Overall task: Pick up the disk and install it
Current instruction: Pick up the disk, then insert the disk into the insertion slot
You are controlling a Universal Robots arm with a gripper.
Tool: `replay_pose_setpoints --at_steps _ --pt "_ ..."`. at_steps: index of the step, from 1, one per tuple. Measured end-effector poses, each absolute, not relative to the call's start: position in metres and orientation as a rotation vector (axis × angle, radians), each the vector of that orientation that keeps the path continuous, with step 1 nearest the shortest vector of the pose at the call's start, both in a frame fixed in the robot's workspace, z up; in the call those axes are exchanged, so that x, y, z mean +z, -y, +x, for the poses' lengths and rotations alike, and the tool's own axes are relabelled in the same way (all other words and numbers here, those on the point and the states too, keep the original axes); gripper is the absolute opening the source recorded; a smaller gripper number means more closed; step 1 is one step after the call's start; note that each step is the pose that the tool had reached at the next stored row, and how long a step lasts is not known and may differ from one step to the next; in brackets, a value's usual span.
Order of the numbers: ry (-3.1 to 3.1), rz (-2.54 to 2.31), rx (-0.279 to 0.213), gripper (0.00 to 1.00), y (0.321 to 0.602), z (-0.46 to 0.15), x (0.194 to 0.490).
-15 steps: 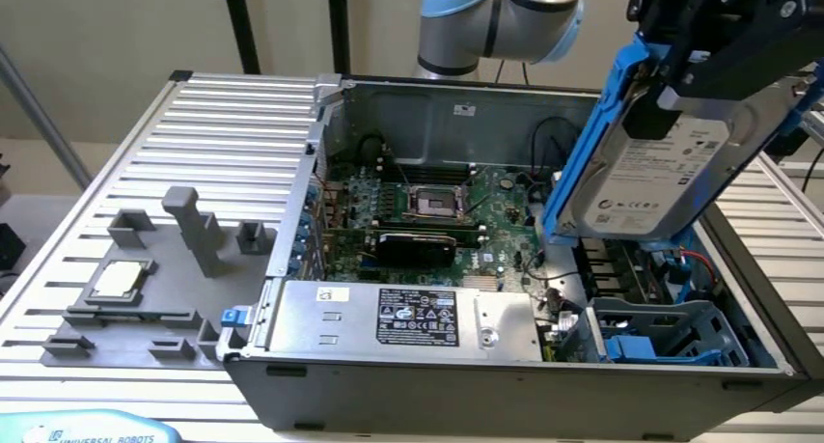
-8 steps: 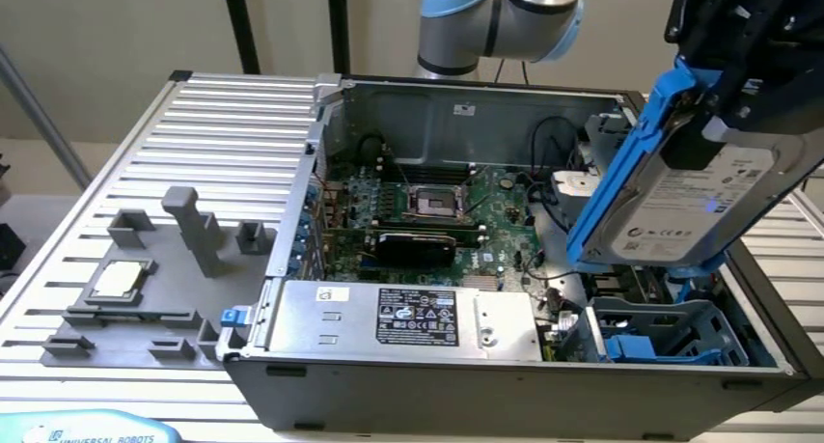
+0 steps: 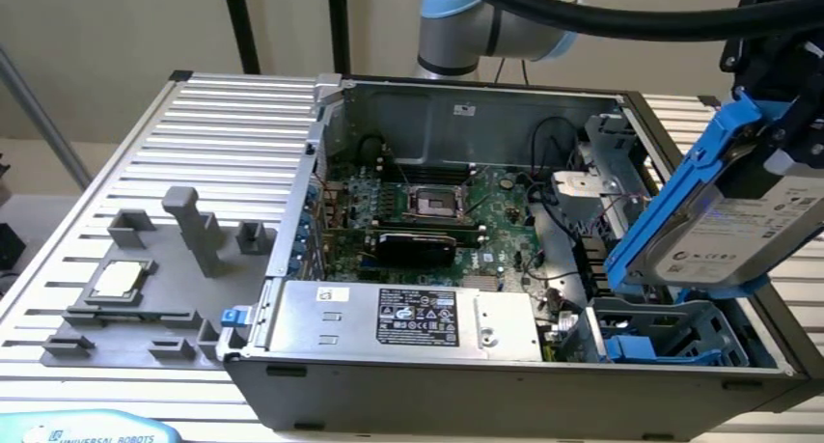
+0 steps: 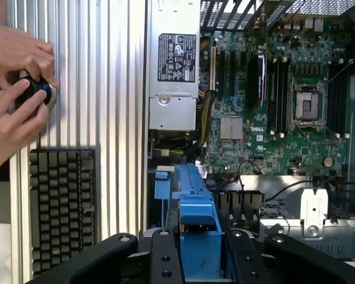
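The disk (image 3: 740, 233) is a silver-grey hard drive with a white label, framed by a blue carrier bracket (image 3: 689, 168). It hangs tilted in the air at the exterior view's right, above the drive bay (image 3: 663, 332) of the open computer case (image 3: 313, 163). My gripper (image 3: 788, 124) is shut on its upper end. In the wrist view the blue bracket (image 4: 196, 228) sits between my two black fingers (image 4: 164, 254), with the gripper (image 4: 198, 251) above the bay's blue parts.
Inside the case lie the motherboard (image 3: 412, 211) and the grey power supply box (image 3: 405, 318). A grey fixture with a small CPU chip (image 3: 116, 281) sits on the slatted table. A person's hands (image 4: 15, 89) work a knob beside a keyboard (image 4: 62, 207).
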State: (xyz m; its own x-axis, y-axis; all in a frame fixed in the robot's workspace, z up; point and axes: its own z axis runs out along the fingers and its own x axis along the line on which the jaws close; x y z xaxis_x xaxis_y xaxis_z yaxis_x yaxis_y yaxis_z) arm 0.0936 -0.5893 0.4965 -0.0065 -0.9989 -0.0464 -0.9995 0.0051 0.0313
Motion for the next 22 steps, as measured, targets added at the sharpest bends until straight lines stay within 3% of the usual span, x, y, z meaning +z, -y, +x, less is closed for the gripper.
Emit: replay_pose_setpoints --at_steps 22 --pt "-2.220 -2.207 0.086 0.33 0.589 0.109 0.484"
